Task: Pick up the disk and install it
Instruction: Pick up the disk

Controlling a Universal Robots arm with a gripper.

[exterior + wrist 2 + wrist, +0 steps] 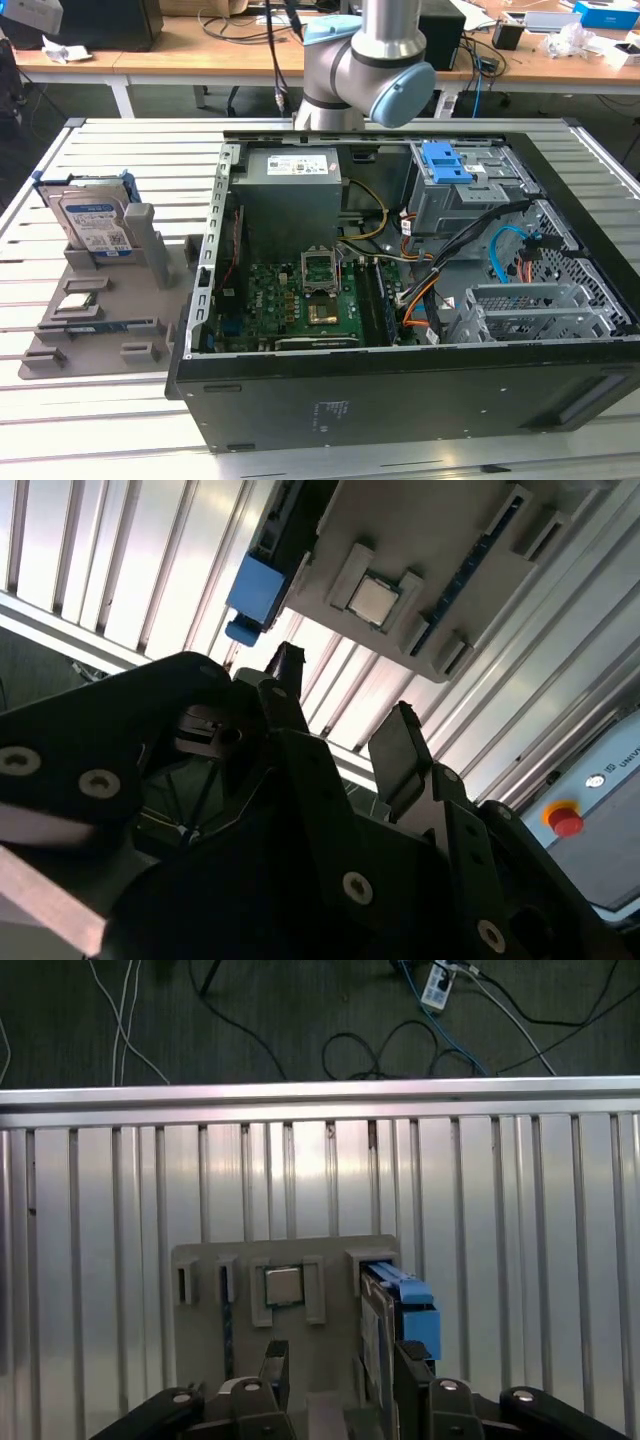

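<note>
The disk (95,225) is a silver drive with a white-and-blue label in a blue carrier. It stands on edge in a grey holder (110,300) on the slatted table, at the exterior view's left. In the first wrist view its blue carrier (408,1302) rises from the holder (330,1260), some way beyond my fingertips. My gripper (340,1375) is open and holds nothing; the disk's edge lines up near one dark finger (412,1380). The second wrist view has the gripper (345,715) open before the carrier's blue end (255,592).
An open computer case (400,300) with motherboard, grey power-supply box (292,195) and a blue-latched drive cage (447,165) fills the exterior view's middle and right. The arm (365,60) stands behind it. A processor chip (283,1285) sits in the holder. The table edge (320,1095) borders cabled floor.
</note>
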